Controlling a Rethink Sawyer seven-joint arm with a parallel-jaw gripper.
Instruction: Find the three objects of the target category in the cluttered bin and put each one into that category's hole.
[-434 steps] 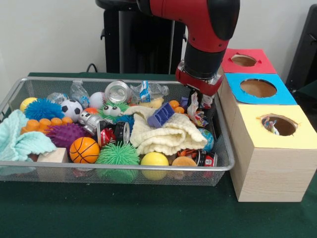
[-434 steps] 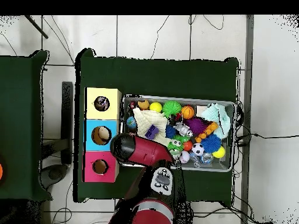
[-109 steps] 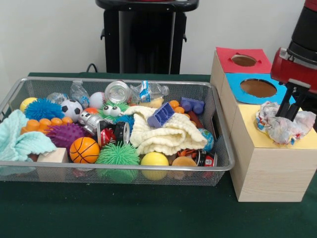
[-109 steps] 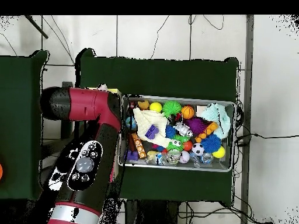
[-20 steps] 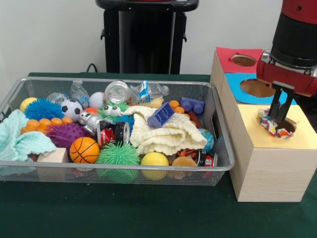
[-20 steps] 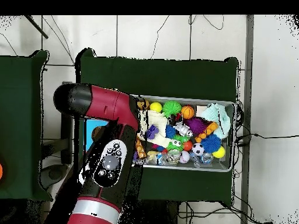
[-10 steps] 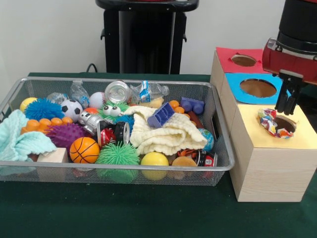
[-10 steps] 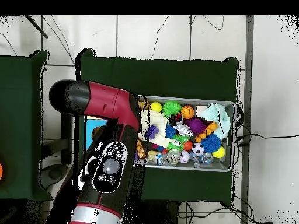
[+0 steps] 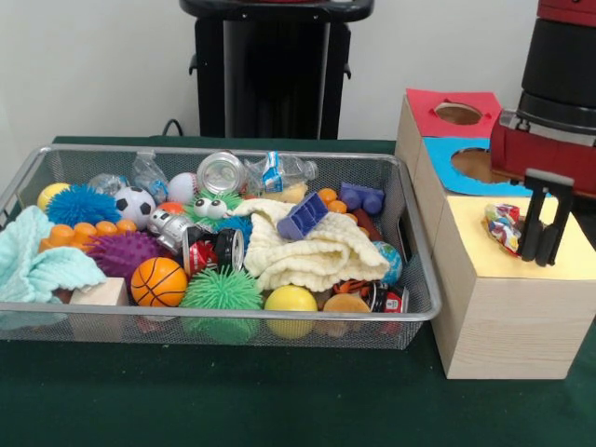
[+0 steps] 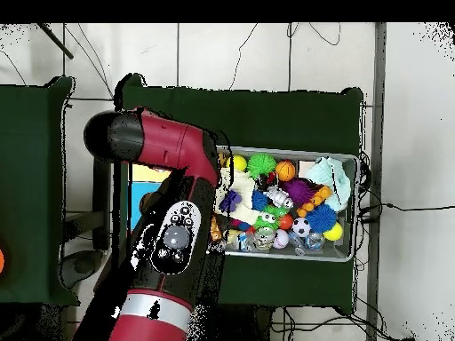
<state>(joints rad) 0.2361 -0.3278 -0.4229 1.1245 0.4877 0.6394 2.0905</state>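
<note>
A green worktop (image 9: 233,400) fills the lower frame. On it, centre left, sits a wide wire-mesh bin (image 9: 223,317) heaped with balls, bottles, a cream knitted cloth (image 9: 312,247) and a mint towel (image 9: 37,265). At right stands a yellow-topped wooden box (image 9: 507,298), with blue-topped and red-topped boxes behind it. The red arm (image 10: 169,231) comes down at upper right; its gripper (image 9: 543,233) hangs over the yellow top, fingers closed and empty. Just left of it, a spotted white fabric piece (image 9: 502,226) pokes out of the hole, which the fingers mostly hide.

Spotted fabric (image 9: 503,226) (crumpled) at hole
</note>
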